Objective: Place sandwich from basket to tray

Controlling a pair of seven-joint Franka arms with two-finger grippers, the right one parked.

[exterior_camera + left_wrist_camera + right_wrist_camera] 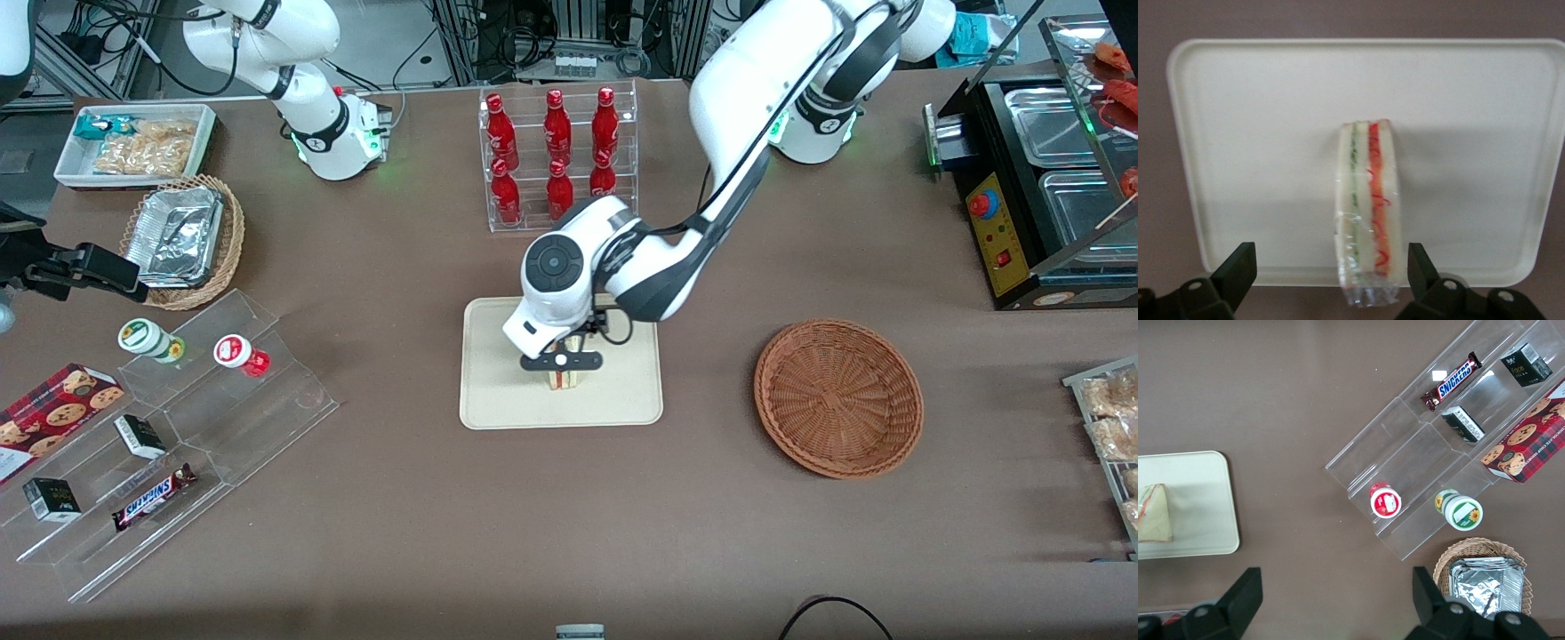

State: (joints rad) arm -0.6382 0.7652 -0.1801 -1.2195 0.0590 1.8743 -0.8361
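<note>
The sandwich (565, 380) stands on the cream tray (498, 391), its pink-red and green filling edge facing up in the left wrist view (1368, 220). It also shows in the right wrist view (1155, 513). My left gripper (562, 366) hovers just above it over the middle of the tray. In the left wrist view the gripper (1330, 253) is open, with one finger (1238, 267) well apart from the sandwich and the other (1418, 263) close beside it. The reddish-brown basket (838, 398) sits empty beside the tray, toward the working arm's end.
A clear rack of red bottles (558, 156) stands farther from the front camera than the tray. Clear stepped shelves (178, 436) with snacks, a tan basket of foil containers (182, 240) and a white snack bin (138, 142) lie toward the parked arm's end. A black warmer (1040, 178) stands at the working arm's end.
</note>
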